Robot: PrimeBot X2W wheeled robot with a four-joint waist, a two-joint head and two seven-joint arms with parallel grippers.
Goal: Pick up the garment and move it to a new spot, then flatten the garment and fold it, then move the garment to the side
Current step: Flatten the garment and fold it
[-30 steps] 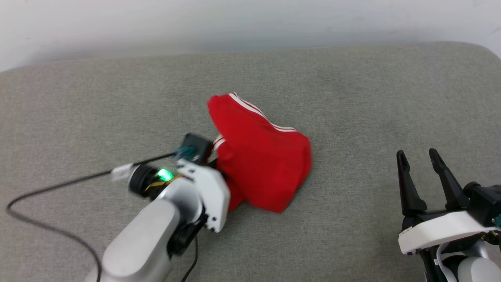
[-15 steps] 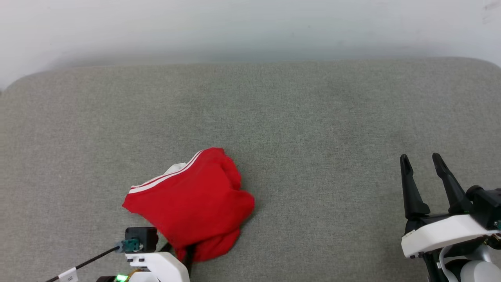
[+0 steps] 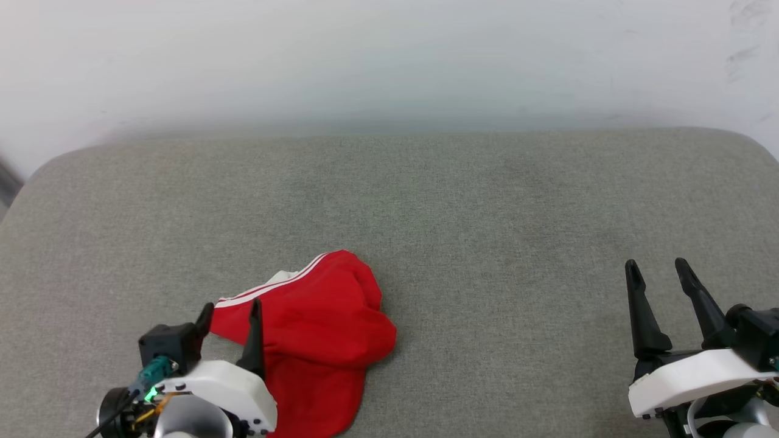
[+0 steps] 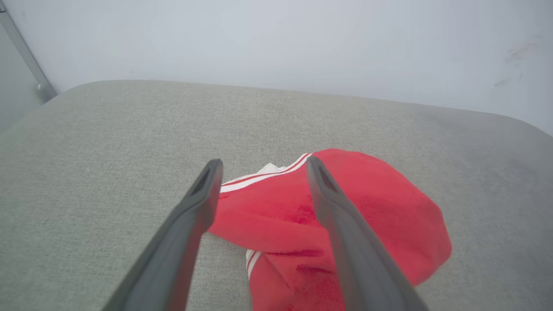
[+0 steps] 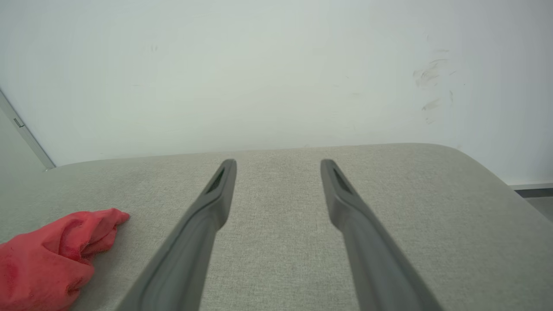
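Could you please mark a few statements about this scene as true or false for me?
1. The garment lies bunched in a heap, not spread flat. True.
2. The left gripper is clamped shut on the garment. False: its fingers stand apart and grip no cloth; the garment lies loose beneath them.
3. The right gripper is open and holds nothing. True.
4. The garment lies closer to the right gripper than to the left. False: it lies right by the left gripper, well apart from the right one.
5. The garment rests on a wooden table. False: it rests on a grey fabric surface.
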